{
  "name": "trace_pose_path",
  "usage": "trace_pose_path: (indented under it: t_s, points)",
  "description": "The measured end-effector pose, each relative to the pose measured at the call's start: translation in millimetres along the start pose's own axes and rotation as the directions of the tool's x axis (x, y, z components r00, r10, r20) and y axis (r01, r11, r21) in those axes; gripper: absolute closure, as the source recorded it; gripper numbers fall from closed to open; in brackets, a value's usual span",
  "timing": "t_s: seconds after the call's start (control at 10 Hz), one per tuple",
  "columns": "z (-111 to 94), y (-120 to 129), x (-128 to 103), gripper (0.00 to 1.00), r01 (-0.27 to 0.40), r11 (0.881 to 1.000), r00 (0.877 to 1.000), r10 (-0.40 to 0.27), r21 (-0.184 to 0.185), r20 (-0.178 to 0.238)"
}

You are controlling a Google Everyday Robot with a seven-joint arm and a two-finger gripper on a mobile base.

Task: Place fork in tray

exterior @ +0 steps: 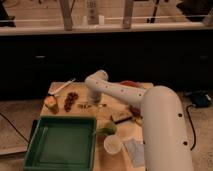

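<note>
Our hand (93,101) hangs low over the counter (113,108), just beyond the far rim of the tray (65,119) and towards that rim's right end. We cannot tell how far open it is, nor whether it has hold of anything.

The fork (85,105) looks to lie flat on the counter right under the hand, between it and the tray, near the far rim but outside it.

To its left, also beyond the tray, sits a cluster of dark red fruit (71,100). A white cup (112,144) stands just off the tray's right side.

We judge the grasp to be the weak point. A slim fork lying flat gives little to pinch, so it could slide away or be caught by one end and swing. If it hangs low on the short carry, it could strike the raised rim and drop outside the tray.
</note>
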Motion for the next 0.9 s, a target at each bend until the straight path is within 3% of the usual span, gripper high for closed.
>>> trace_pose_path:
  t_s: [0.4,0.7,0.9]
  points:
    - [10.7,-4.8,-7.5,0.59,0.019,1.000,1.000,-0.019,-0.019,0.017]
    - [3.3,-5.3,-10.9,0.89,0.022,1.000,1.000,-0.021,-0.019,0.023]
    - [1.7,-4.2,-9.0,1.00,0.026,0.999,1.000,-0.026,-0.023,0.014]
